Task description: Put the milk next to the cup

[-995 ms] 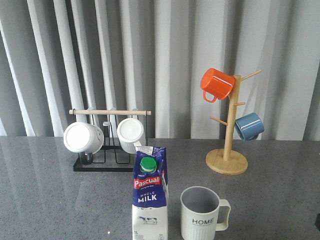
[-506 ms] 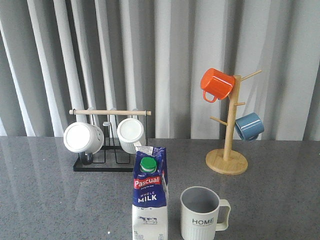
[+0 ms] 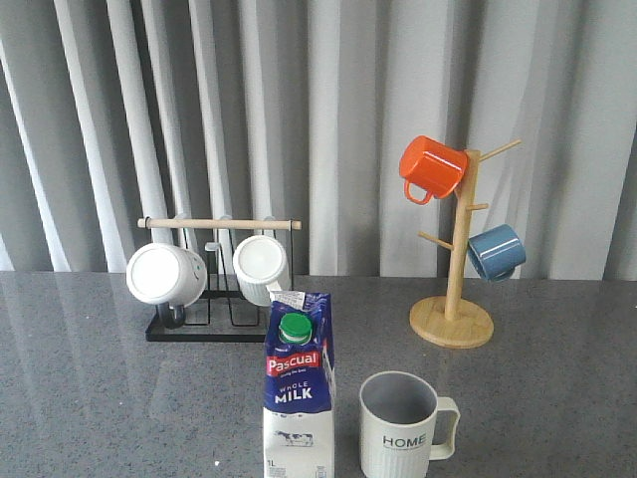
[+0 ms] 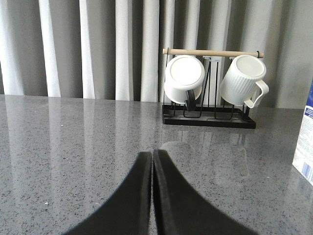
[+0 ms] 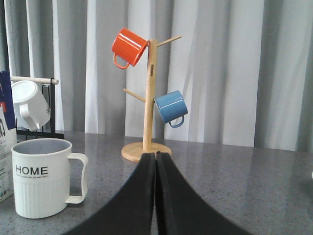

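The milk [image 3: 298, 393], a tall blue-and-white carton with a green cap, stands upright at the table's front centre. The cup [image 3: 398, 426], a ribbed pale mug marked "HOME", stands just right of it with a small gap, handle to the right. The cup also shows in the right wrist view [image 5: 41, 176], with the carton's edge [image 5: 5, 142] beside it. The carton's edge shows in the left wrist view [image 4: 305, 147]. My left gripper [image 4: 152, 152] is shut and empty over bare table. My right gripper [image 5: 156, 154] is shut and empty, right of the cup. Neither gripper shows in the front view.
A black rack with a wooden bar [image 3: 219, 224] holds two white mugs [image 3: 164, 274] at the back left. A wooden mug tree [image 3: 453, 324] at the back right carries an orange mug [image 3: 431, 167] and a blue mug [image 3: 496, 251]. Grey curtains hang behind the table.
A dark shape at the front view's lower right edge one second ago is gone. The milk and cup have not moved.
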